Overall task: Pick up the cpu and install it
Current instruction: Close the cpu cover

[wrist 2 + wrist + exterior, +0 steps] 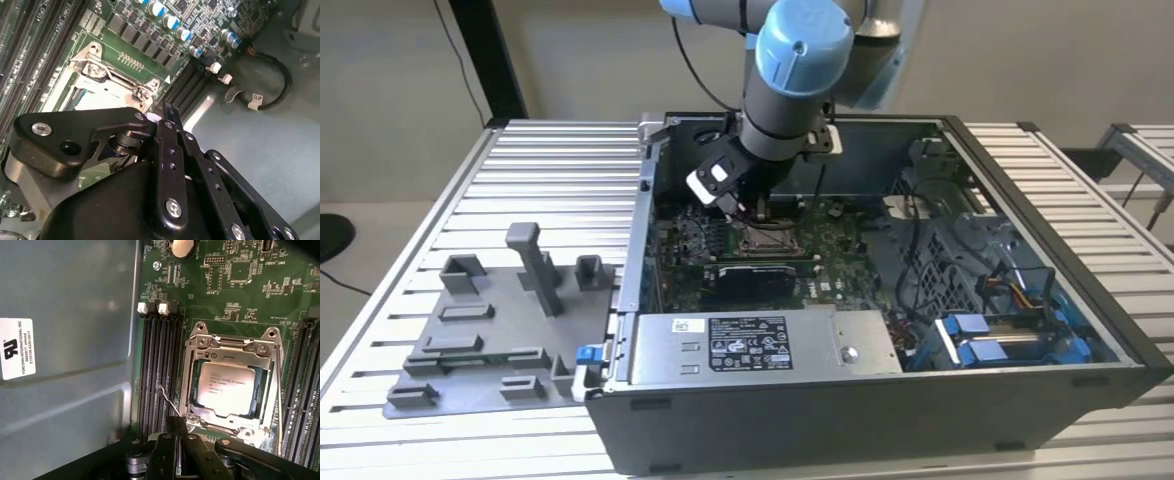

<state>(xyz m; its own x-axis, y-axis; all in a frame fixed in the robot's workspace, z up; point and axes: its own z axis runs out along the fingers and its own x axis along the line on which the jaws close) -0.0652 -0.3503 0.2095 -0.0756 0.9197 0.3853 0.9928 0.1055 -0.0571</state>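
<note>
The cpu [227,390], a pale silver square, lies flat inside the shiny metal socket frame [230,347] on the green motherboard, with the frame's plate around its edges. Part of its pale top shows under the frame [95,65] in the second wrist view. A thin wire lever [167,402] sticks out from the socket's side towards my gripper [177,422]. The black fingers [167,112] are together, with nothing between them, just beside the socket. In the exterior view the gripper [744,212] hangs low inside the open computer case, right over the socket [767,237].
Black memory slots [160,370] run beside the socket, next to the case wall [65,340]. A silver box with a white label [761,345] fills the case's front. Blue drive parts [1001,330] lie at the exterior view's right. A grey fixture plate [494,340] rests on the table.
</note>
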